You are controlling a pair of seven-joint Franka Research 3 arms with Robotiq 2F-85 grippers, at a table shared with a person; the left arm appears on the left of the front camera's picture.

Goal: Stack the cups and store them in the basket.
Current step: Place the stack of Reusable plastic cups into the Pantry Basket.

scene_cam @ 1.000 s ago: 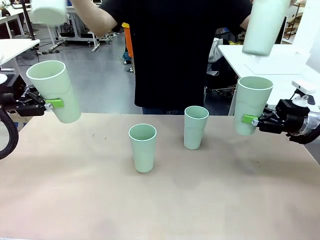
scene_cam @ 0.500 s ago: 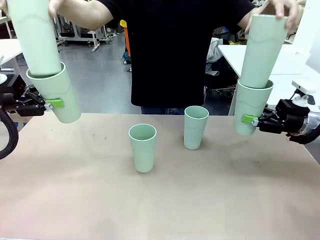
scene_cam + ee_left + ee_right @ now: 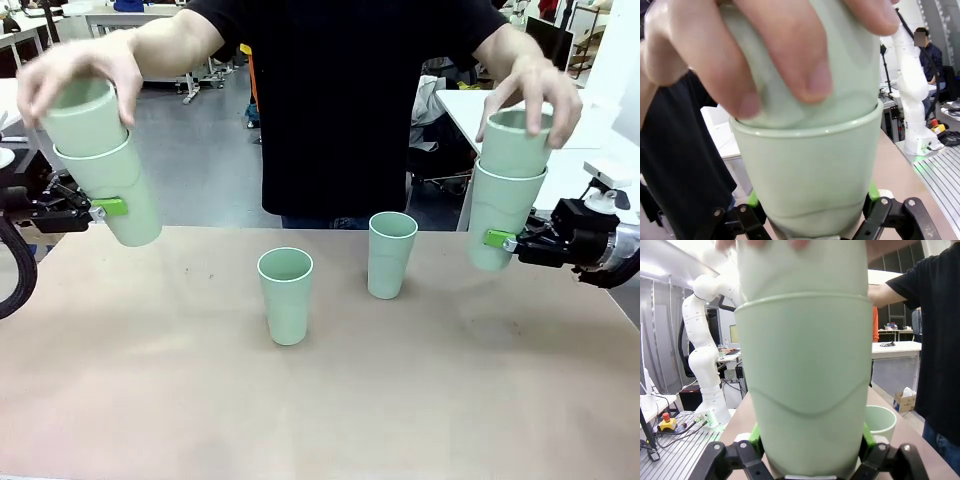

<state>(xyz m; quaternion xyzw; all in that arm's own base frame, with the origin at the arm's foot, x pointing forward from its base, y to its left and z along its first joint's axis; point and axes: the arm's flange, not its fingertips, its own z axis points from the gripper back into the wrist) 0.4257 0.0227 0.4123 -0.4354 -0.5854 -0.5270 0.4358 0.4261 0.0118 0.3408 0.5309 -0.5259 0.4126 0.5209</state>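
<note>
Six tall pale mint-green plastic tumblers: two stand on the beige table (image 3: 150,400), a nearer cup (image 3: 286,297) and a farther cup (image 3: 390,255) just beyond-right of it. Up-left of the nearer cup, the left gripper (image 3: 112,208) clamps a tilted tumbler (image 3: 120,195). Up-right, the right gripper (image 3: 495,238) clamps an upright tumbler (image 3: 503,205). A person's hands (image 3: 75,70) seat an inner tumbler (image 3: 85,118) into each. Stacking looks midway; next, likely, the standing pair needs nesting.

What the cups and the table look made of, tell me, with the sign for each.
Cups: probably plastic, opaque pale mint, smooth with a soft satin sheen; thin even walls and a moulded curved line around the middle in the wrist views. Table: likely laminate or coated board, matte tan, flat and seamless, a few small marks.
</note>
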